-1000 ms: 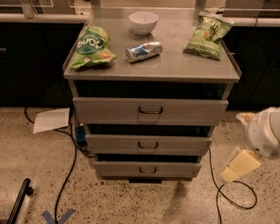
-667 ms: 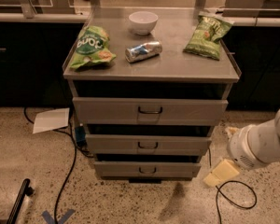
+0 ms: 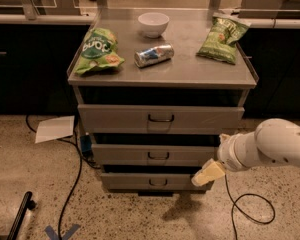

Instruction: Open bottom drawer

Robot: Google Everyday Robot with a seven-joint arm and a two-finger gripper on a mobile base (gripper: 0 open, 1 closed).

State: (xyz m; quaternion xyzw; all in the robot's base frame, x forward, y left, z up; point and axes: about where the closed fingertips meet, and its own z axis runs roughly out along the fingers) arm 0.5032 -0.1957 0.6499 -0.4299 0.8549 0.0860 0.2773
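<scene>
The grey metal cabinet [image 3: 162,79] has three drawers. The bottom drawer [image 3: 140,181] is the lowest front, with a small dark loop handle [image 3: 158,183]; it looks shut. The middle drawer [image 3: 125,155] and the top drawer [image 3: 115,118] sit above it. My gripper [image 3: 208,173], with pale yellow fingers, comes in from the right on a white arm [image 3: 270,146]. It hovers in front of the bottom drawer's right end, to the right of the handle and apart from it.
On the cabinet top lie a green chip bag [image 3: 98,51], a white bowl [image 3: 153,24], a tipped can [image 3: 153,55] and a second green bag [image 3: 223,32]. Black cables [image 3: 70,184] and white paper [image 3: 55,129] lie on the floor at left; a cable loop [image 3: 250,209] lies at right.
My arm has moved left and down, bringing the gripper from the cabinet's right side to in front of the bottom drawer's right end. The drawers have not moved.
</scene>
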